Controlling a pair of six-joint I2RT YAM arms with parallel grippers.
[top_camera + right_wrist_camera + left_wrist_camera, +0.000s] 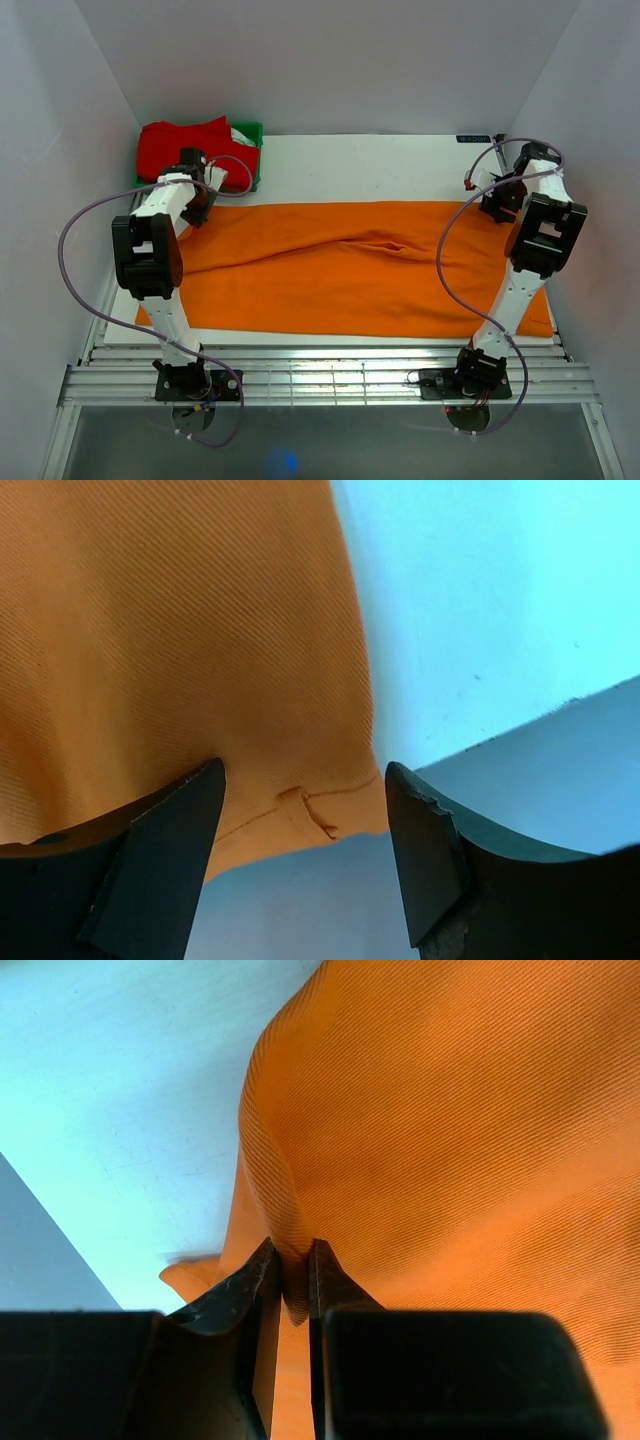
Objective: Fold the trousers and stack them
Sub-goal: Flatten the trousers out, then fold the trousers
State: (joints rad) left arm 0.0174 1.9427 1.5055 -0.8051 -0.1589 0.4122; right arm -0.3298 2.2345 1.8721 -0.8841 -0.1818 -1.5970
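Note:
Orange trousers (350, 265) lie spread across the white table, folded lengthwise. My left gripper (198, 212) is at their far left corner, shut on a pinched ridge of the orange cloth (290, 1250). My right gripper (497, 203) is at their far right corner, open, its fingers astride the waistband corner with a belt loop (310, 810). A folded red garment (195, 148) lies in a green tray (252, 160) at the far left.
White walls stand close on the left, right and back. The table's near edge meets a metal rail (330, 375) where the arm bases sit. Cables loop beside each arm.

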